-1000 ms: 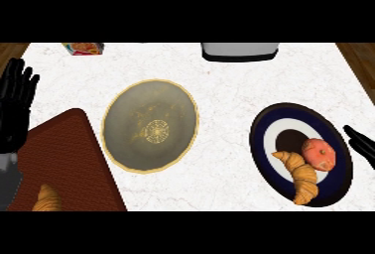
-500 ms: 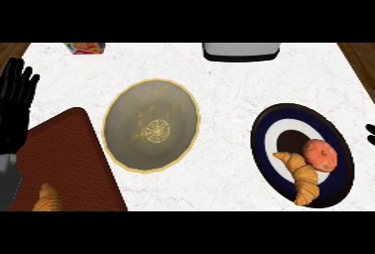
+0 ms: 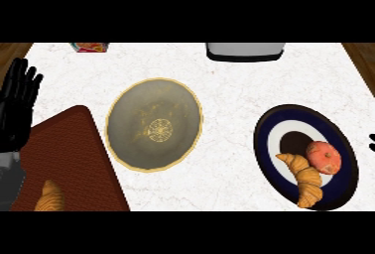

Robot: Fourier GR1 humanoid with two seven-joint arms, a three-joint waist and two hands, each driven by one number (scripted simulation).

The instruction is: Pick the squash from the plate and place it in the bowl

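Since the earlier frame my right hand (image 3: 371, 144) has slid off toward the table's right edge; only a sliver shows, so I cannot tell its grip. At the left edge, my left hand (image 3: 18, 106) rests open, fingers up. Nothing is done yet: the bowl (image 3: 154, 124) mid-table holds nothing, and the squash (image 3: 323, 157) lies on the plate (image 3: 275, 124) beside a croissant (image 3: 306, 178). White marbled table; a brown mat (image 3: 70, 158) covers its near-left corner.

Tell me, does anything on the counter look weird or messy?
Nothing is spilled or broken. The squash and a croissant lie neatly on the dark plate. The bowl sits upright. One oddity: another croissant lies on the brown board.
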